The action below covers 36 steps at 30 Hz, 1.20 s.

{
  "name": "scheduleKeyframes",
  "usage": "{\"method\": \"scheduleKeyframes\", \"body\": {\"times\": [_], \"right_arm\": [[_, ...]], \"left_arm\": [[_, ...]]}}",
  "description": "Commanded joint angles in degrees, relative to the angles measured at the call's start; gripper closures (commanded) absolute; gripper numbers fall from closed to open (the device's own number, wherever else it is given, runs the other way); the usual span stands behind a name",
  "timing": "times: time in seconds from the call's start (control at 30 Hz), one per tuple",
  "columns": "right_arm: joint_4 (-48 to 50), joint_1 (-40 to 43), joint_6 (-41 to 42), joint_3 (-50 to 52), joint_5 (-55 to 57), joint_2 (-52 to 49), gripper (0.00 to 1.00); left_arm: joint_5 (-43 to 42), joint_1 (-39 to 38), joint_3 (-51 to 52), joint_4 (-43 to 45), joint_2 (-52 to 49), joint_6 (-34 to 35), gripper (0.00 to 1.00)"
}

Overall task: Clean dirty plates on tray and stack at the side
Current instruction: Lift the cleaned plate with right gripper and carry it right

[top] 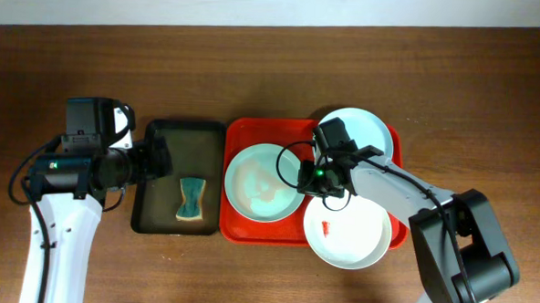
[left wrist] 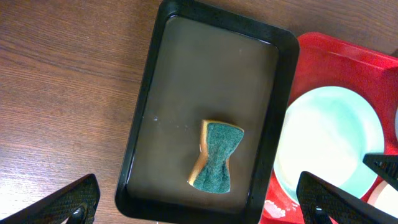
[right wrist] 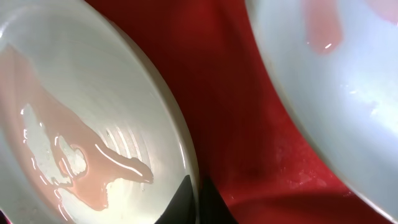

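Tray: large red rectangular plastic tray with rounded corners and a low rim (top: 245, 130), lying right of centre on the brown wooden table (top: 64, 60), its left side just beside a narrower dark green-black rectangular tray (top: 148, 221).
Left plate: round shallow pale mint-white plate (top: 261, 183), flat in the red tray's left half, with a faint pink film across its middle (glossy and streaked in the right wrist view).
Far plate: second round mint-white plate (top: 367, 128) at the red tray's far right corner, partly covered by the right arm.
Near plate: third round mint-white plate (top: 353, 237) at the near right corner, its edge overhanging the tray's near rim, with a small red smear (top: 328, 229) left of its centre.
Sponge: green-topped yellow sponge with a pinched waist (top: 191, 199), lying in the near half of the dark tray, nearer the wall that faces the red tray.
Left arm: white link along the near left of the table, bent at a black joint, wrist tipped steeply down.
Left pincer (top: 160, 156): over the dark tray's left rim, fingers (left wrist: 74, 202) spread wide (one tip in each lower corner of the wrist view), holding nothing.
Right arm: from its base at the near right it reaches left across the near plate, wrist tipped down among the three plates.
Right pincer (top: 322, 179): low over the red tray, at the left plate's right rim; dark fingertips (right wrist: 186, 202) show at that rim, closed on it.
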<state>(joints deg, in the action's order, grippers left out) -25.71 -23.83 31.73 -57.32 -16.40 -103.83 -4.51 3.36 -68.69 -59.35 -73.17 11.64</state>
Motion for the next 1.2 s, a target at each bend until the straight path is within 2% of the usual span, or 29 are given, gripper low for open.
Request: {"method": "scheduleKeyframes", "body": {"times": [0.0, 0.2, 0.33, 0.5, 0.67, 0.97, 1.03, 1.17], "right_arm": [[-2.69, -0.42, 0.02, -4.52, -2.01, -0.15, 0.96], [-18.95, -0.42, 0.0, -17.25, -2.03, 0.31, 0.96], [-21.42, -0.59, 0.22, -22.6, -2.01, 0.31, 0.96], [-15.85, -2.86, 3.96, -22.88, 4.66, 0.22, 0.96], [-9.09, -8.66, 8.11, -22.88, 12.61, 0.17, 0.96], [1.66, -16.94, 7.45, -22.88, 29.0, -3.06, 0.96], [6.08, -18.62, -1.18, -22.88, 29.49, -3.06, 0.96], [9.94, -21.42, -12.39, -22.91, 35.69, -3.06, 0.96]], "left_arm": [[-0.63, 0.17, -0.79, -0.09, 0.52, 0.35, 0.01], [-0.63, 0.17, -0.79, -0.09, 0.52, 0.35, 0.01], [-0.63, 0.17, -0.79, -0.09, 0.52, 0.35, 0.01], [-0.63, 0.17, -0.79, -0.09, 0.52, 0.35, 0.01], [-0.63, 0.17, -0.79, -0.09, 0.52, 0.35, 0.01], [-0.63, 0.17, -0.79, -0.09, 0.52, 0.35, 0.01], [-0.63, 0.17, -0.79, -0.09, 0.52, 0.35, 0.01], [-0.63, 0.17, -0.79, -0.09, 0.52, 0.35, 0.01]]}}
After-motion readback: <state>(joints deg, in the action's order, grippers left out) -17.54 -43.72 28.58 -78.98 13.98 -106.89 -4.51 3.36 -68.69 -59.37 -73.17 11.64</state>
